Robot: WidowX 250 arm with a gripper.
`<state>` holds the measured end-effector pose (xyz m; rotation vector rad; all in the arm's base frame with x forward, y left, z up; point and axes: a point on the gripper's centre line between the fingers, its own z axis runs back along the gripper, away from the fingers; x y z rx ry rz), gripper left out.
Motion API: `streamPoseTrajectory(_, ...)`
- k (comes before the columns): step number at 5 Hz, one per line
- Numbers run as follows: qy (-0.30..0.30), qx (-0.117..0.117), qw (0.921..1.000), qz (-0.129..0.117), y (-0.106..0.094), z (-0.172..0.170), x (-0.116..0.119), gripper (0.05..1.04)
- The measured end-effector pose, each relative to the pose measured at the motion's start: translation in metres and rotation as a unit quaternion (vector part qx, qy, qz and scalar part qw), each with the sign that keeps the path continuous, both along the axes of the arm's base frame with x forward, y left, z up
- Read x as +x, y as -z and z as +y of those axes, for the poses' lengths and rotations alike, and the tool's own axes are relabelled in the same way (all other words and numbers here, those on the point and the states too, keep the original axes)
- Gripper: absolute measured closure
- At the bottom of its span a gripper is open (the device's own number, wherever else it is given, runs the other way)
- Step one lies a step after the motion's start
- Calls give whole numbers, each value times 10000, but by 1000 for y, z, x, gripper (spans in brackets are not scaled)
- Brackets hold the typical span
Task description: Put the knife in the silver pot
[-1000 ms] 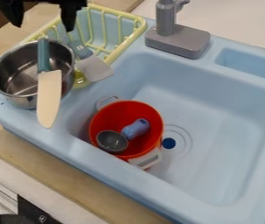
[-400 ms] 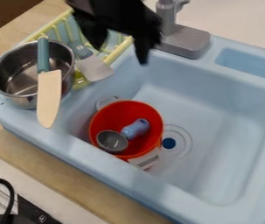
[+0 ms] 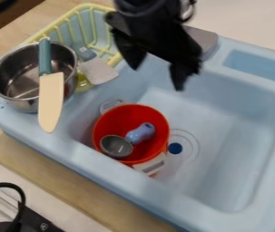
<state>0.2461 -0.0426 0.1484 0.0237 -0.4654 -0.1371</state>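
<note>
The black gripper hangs over the back of the sink, open, with nothing between its fingers. Well to its left, the silver pot stands on the sink's left ledge. A knife with a teal handle and a cream blade lies across the pot's front rim. Its handle is over the pot's opening, and its blade sticks out past the rim toward the front. The gripper is apart from both knife and pot.
A red pot holding a blue-handled ladle is in the blue sink. Behind the silver pot are a yellow rack and a grey spatula. The grey faucet base is partly behind the gripper.
The gripper has moved right and toward the front, from above the silver pot to over the back of the sink. A black cable at lower left has shifted. Knife and pots have not moved.
</note>
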Motion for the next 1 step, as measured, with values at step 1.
streamPoseTrajectory(1,434,-19,9990,135,12,-20,-3,88)
